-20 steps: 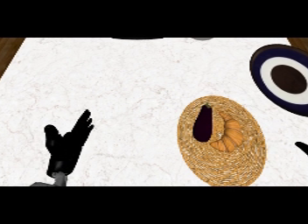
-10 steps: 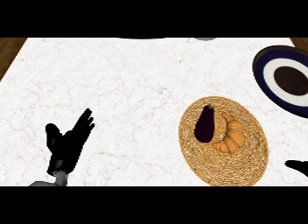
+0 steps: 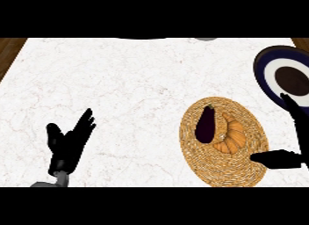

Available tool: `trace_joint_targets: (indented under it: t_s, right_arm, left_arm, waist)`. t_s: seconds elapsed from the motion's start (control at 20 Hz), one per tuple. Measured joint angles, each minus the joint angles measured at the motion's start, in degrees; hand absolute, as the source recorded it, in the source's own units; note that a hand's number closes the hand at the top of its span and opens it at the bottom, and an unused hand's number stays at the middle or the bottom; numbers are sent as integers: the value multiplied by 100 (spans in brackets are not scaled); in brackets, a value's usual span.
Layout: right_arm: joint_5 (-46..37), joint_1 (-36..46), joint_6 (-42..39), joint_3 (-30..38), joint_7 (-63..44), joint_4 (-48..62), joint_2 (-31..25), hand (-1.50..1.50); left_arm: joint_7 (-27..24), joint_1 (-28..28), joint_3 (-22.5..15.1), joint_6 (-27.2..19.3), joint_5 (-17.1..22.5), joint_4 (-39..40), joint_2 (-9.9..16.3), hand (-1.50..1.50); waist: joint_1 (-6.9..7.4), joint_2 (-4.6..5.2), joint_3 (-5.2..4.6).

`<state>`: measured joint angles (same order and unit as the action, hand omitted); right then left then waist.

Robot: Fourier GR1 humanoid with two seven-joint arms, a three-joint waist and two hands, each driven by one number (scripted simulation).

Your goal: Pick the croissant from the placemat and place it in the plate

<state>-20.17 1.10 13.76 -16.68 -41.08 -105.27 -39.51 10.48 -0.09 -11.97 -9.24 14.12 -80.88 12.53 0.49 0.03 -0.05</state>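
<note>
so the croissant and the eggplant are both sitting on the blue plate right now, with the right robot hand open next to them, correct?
Not quite. In the head view the croissant and the eggplant both lie on the woven placemat, not on the blue plate, which sits apart at the counter's right edge. The rest holds: the right robot hand is open beside them.
</note>
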Motion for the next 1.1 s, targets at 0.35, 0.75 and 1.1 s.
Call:
trace_joint_targets:
  t_s: [0.35,0.75,1.1]
  right_arm:
    - [-456,291,-467,-225,-375,406,800,-150]
    - [-1060,395,-800,-157,-367,685,1563,-150]
    - [-1744,478,-948,-122,-430,1212,1943,-150]
  left_arm:
    - [7,73,92,91,-145,-30,-114,0]
    - [126,52,290,192,-323,-63,-254,0]
    - [47,125,413,339,-431,-14,-329,0]
  waist:
    - [-27,-3,3]
    - [-41,-5,5]
    - [-40,-4,6]
